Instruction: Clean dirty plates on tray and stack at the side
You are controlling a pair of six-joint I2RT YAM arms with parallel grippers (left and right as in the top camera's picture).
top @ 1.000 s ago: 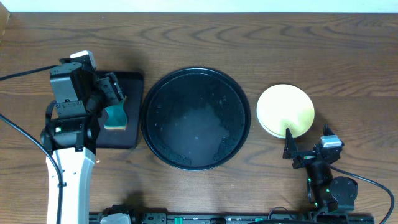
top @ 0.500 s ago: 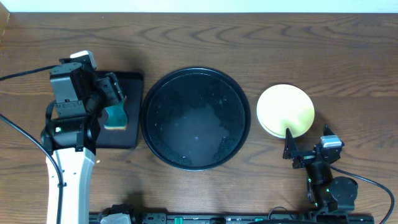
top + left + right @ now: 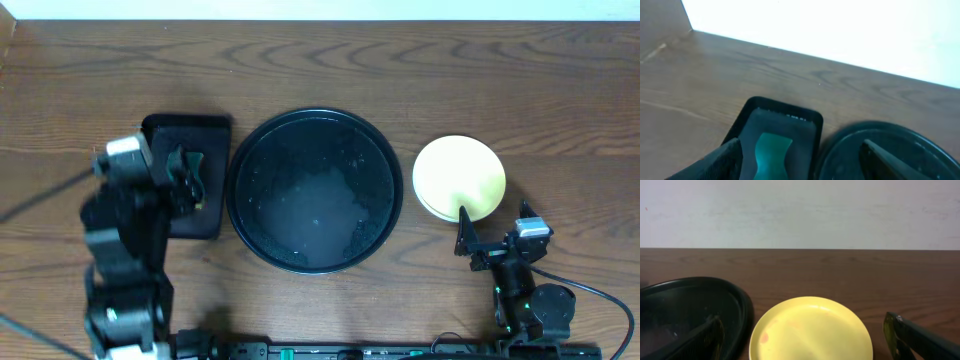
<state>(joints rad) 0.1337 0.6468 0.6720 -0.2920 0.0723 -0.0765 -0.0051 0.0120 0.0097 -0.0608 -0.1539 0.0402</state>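
Overhead, plates: the plates (image 3: 459,178) sit stacked on the tabletop just right of the round tray (image 3: 314,190), yellow one on top. The tray holds no plate, only wet streaks.
Overhead, left arm: blurred; the left gripper (image 3: 186,180) hangs over the small tray (image 3: 190,128), left of the round one.
Overhead, right arm: the right gripper (image 3: 494,224) sits just near of the stack, apart from it.
Left wrist, jaws: apart and empty; the sponge (image 3: 772,152) lies on the small tray beyond them.
Left wrist, risk: a low swing could catch the small tray's rim and shove it against the round tray.
Right wrist, jaws: apart and empty, the yellow plate ahead of them.
Right wrist, risk: faint reddish spots show on the yellow plate, so it may not be fully clean. A forward nudge could slide it off the stack.
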